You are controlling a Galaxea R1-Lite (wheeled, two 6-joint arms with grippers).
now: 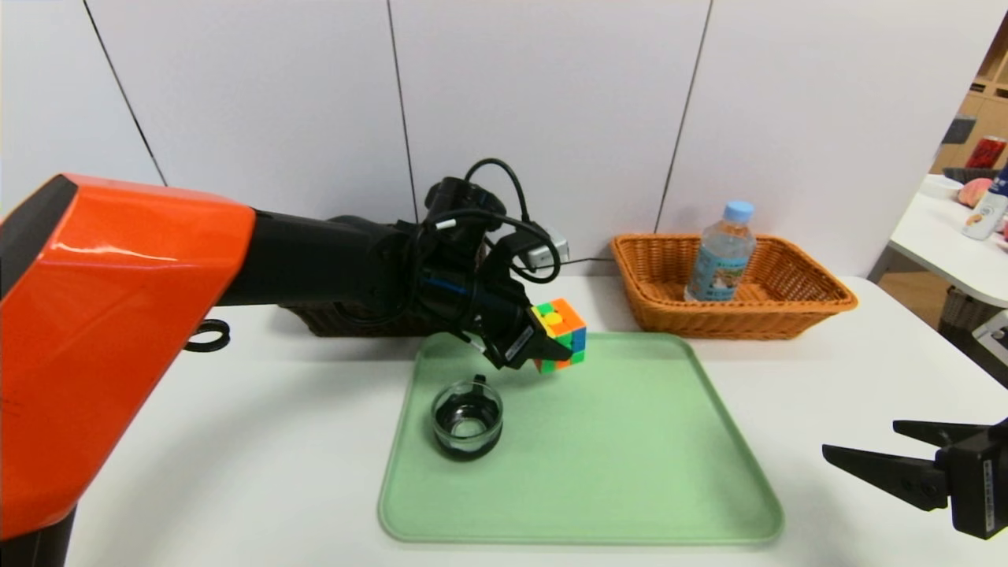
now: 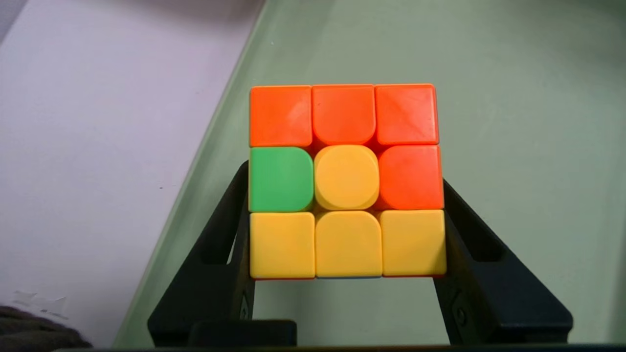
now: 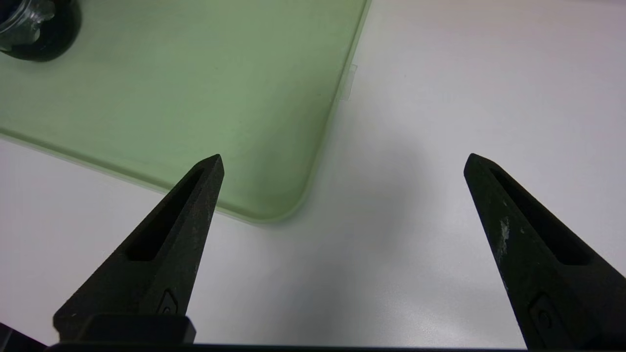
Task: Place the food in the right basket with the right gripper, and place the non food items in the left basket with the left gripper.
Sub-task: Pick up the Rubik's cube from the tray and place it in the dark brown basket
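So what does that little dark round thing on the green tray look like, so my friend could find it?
Look at the big green tray in the middle of the white table. Near the tray's left edge sits a small round glass cup, see-through with a dark base. It sits low on the tray, while the colourful puzzle cube is held up above it in the left gripper.

A white table (image 1: 827, 370) carries a green tray (image 1: 630, 472), which lies flat near its middle. White wall panels (image 1: 535, 102) with dark seams stand behind the table. At the far right a second table (image 1: 945, 244) holds a white bottle (image 1: 986, 209) and a peach-coloured thing (image 1: 974, 191) too small to make out. Behind it a red can (image 1: 986, 151) stands in front of wooden shelving (image 1: 984, 102).
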